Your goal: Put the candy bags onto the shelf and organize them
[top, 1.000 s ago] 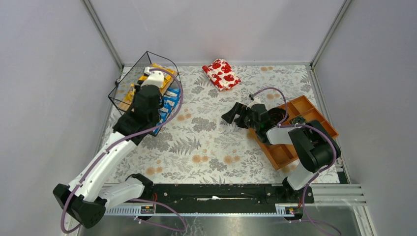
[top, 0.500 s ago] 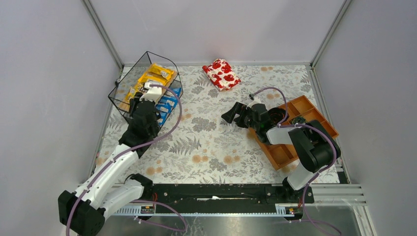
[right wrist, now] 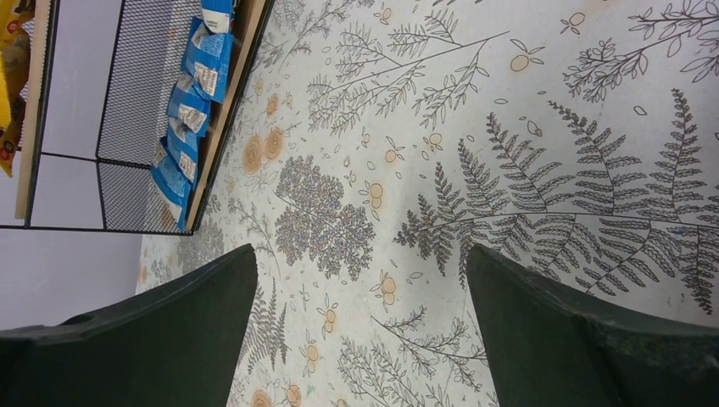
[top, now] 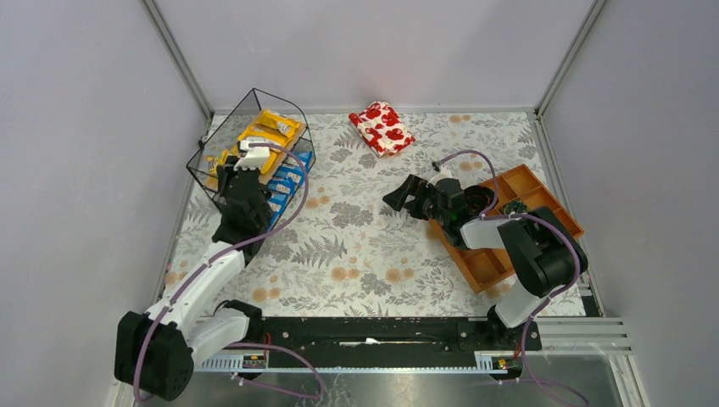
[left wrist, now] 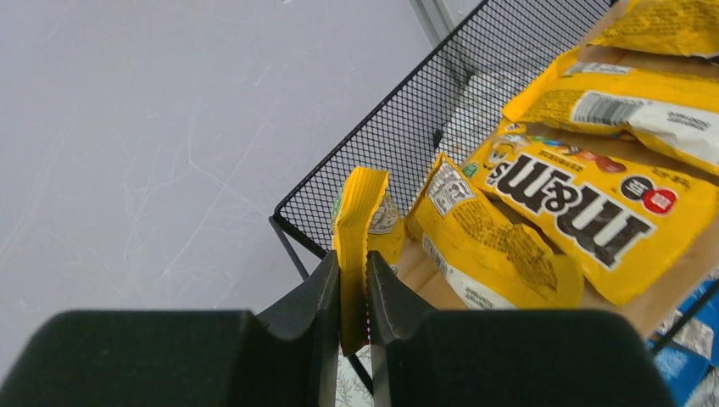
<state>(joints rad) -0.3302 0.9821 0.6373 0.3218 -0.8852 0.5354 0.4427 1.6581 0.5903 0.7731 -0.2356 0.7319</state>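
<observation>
The black wire shelf point(top: 208, 144) stands at the far left of the table. Yellow candy bags point(top: 270, 127) lie on its upper wooden tier, and blue candy bags point(top: 287, 180) stand on the lower tier. My left gripper point(top: 225, 171) is at the shelf's near-left corner. In the left wrist view it point(left wrist: 353, 292) is shut on the edge of one yellow bag point(left wrist: 360, 203), held edge-on beside the mesh wall point(left wrist: 398, 127), with more yellow bags point(left wrist: 585, 203) behind. My right gripper point(top: 398, 199) is open and empty over the tablecloth point(right wrist: 360, 254); its view shows the blue bags point(right wrist: 191, 110).
A red-and-white floral pouch point(top: 381, 127) lies at the back middle. An orange-brown compartment tray point(top: 487, 263) sits at the right under the right arm. Grey walls close in the table on the left, back and right.
My left arm has pulled back from over the shelf toward its near-left corner, uncovering the yellow bags on the upper tier. The right arm has not moved.
</observation>
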